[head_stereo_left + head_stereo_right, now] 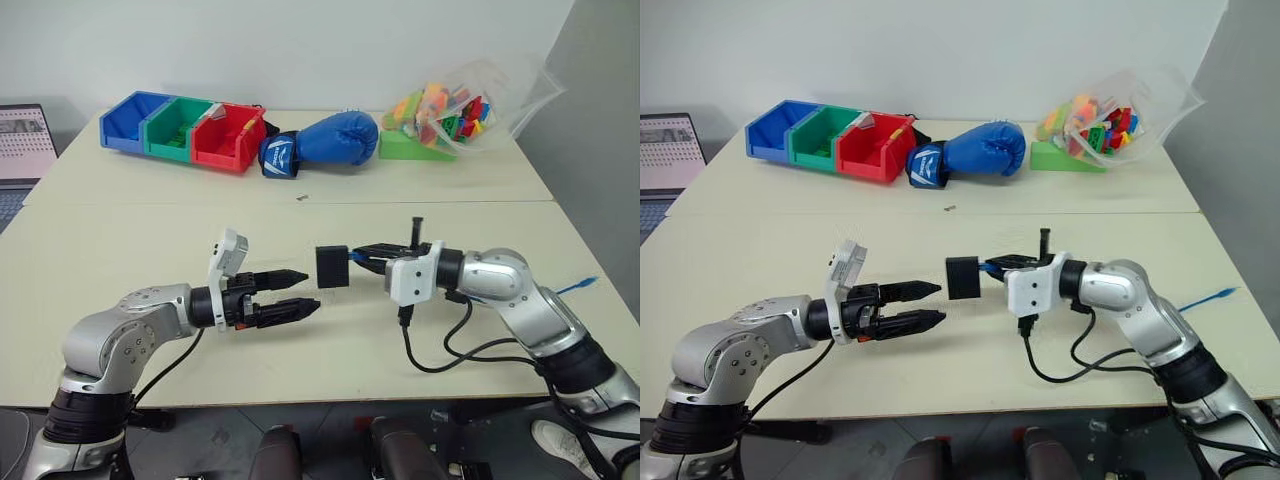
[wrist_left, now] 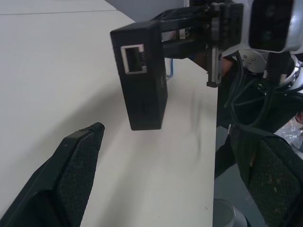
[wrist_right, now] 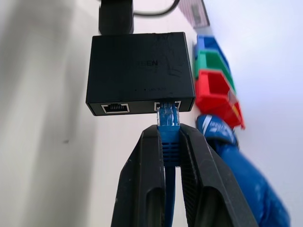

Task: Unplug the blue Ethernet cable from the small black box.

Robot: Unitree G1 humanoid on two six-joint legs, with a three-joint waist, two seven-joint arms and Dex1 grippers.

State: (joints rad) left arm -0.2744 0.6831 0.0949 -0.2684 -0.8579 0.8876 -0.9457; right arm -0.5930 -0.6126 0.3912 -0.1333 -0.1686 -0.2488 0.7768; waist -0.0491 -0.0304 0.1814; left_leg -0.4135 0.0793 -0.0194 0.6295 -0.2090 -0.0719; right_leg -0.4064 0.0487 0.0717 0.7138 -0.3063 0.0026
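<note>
Table [image 1: 300, 215] first, pale and broad, its far edge lined with the coloured bins [image 1: 185, 128], a blue boxing glove [image 1: 325, 140] and a bag of toys [image 1: 455, 110] whose contents are too jumbled to sort out. Above the table's middle the right gripper [image 3: 169, 142] is clenched on the blue Ethernet cable [image 3: 168, 118] just behind its clear-blue plug, and from that plug alone hangs the small black box [image 1: 332, 266], matte, squarish, a second port empty beside it. Left gripper [image 1: 303, 292] waits just beside the box with fingers spread; most of the cord is hidden behind the right arm, only its far end showing at the table's right edge.
</note>
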